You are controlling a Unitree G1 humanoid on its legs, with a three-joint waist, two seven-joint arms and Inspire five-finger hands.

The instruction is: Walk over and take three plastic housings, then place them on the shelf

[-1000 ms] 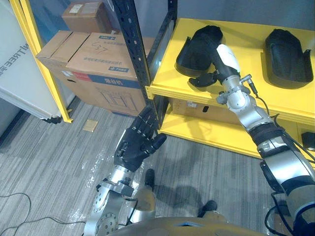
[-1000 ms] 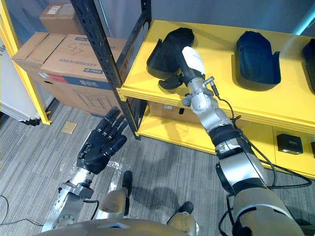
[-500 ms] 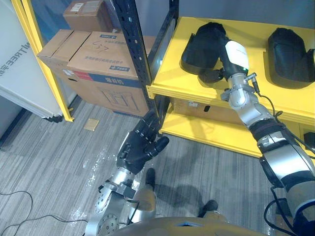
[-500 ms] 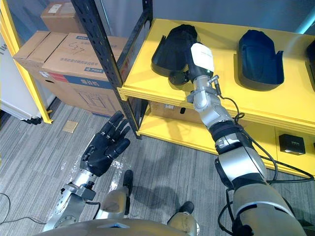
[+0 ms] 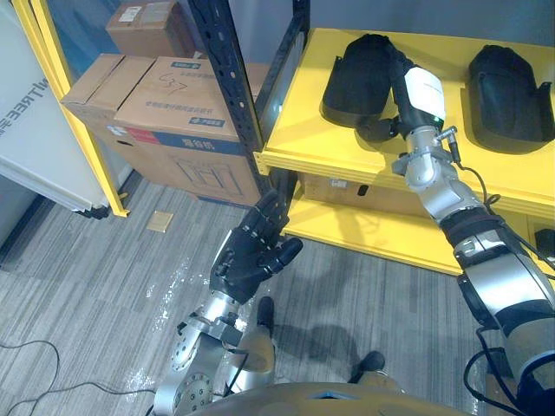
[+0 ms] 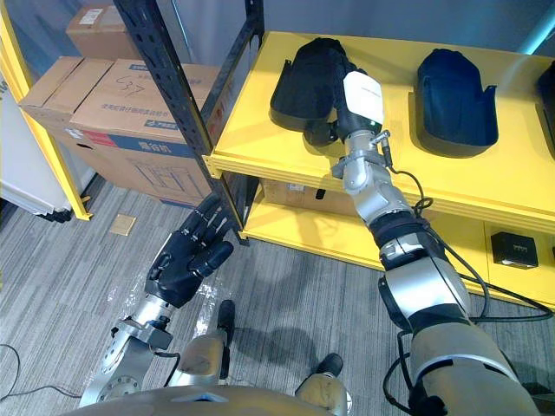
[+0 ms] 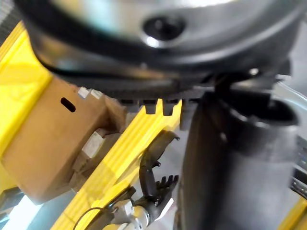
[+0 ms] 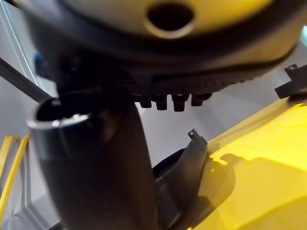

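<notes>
Yellow shelf [image 6: 251, 113] ahead, right hand [image 6: 362, 95] at right flank of left housing [image 6: 308, 74], not grasping it, its length front-to-back; left hand [image 6: 186, 256] splayed, low, well apart.

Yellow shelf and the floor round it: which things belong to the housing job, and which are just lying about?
Job:
black plastic housing by the right hand
second black plastic housing
yellow metal shelf
left hand, open, idle

Lying about:
brown cardboard boxes
small tan square on the floor
small black box under the shelf
</notes>
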